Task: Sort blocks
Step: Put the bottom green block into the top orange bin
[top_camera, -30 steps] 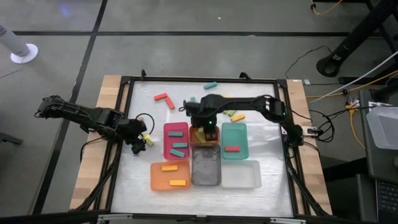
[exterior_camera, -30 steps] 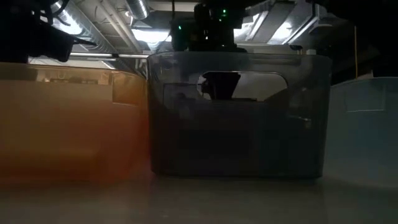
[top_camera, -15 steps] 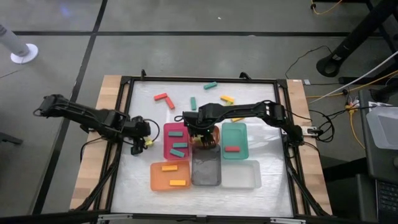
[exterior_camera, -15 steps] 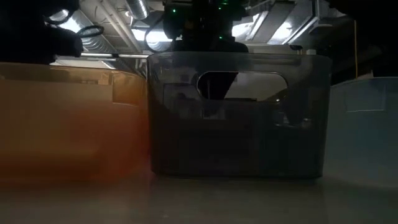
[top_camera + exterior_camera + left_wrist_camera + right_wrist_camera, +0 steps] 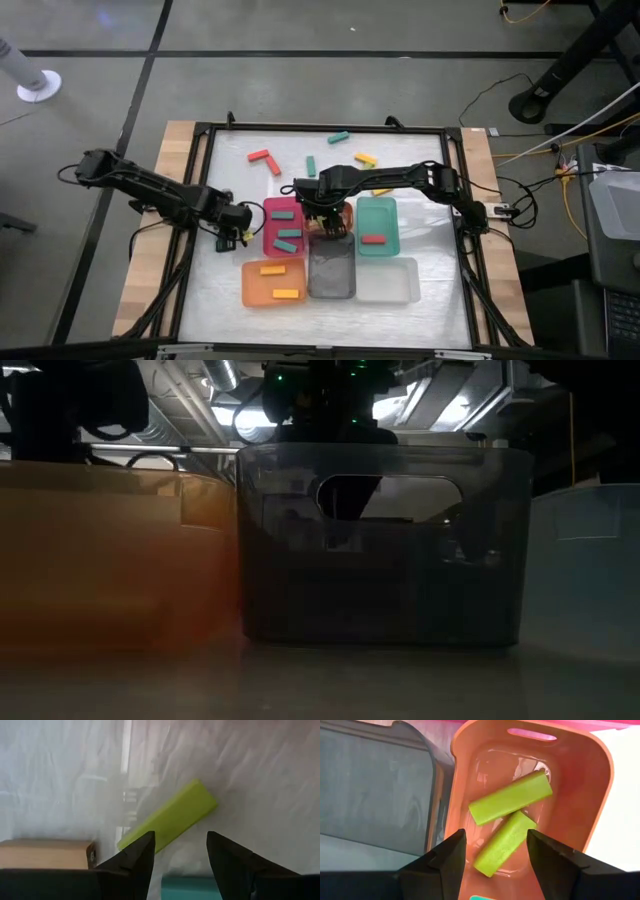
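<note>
**One claw over the sorting trays, one beside them, both empty**

The bench (image 5: 225,290) carries six trays in two rows, with several blocks loose on the far part: red ones (image 5: 264,158), teal ones (image 5: 338,137) and yellow-orange ones (image 5: 366,159). In the near row stand an orange tray (image 5: 249,283), a dark grey tray (image 5: 331,278) and a clear tray (image 5: 388,281); behind them are a pink tray (image 5: 270,212) holding teal blocks, a small salmon tray (image 5: 600,780), and a teal tray (image 5: 388,212) with one red block.

The right claw (image 5: 496,851) hangs over the salmon tray, fingers apart and holding nothing. Below it two lime green blocks (image 5: 510,797) lie in the tray, one resting at an angle beside the other.

The left claw (image 5: 180,851) is low at the left of the pink tray, also spread and empty. One lime green block (image 5: 170,815) lies flat on the bench just in front of its fingertips, at an angle to them.

These blocks look light, stiff and smooth, so I judge they can slip or turn. It is best to take one across its narrow width, near the middle of its length.
</note>
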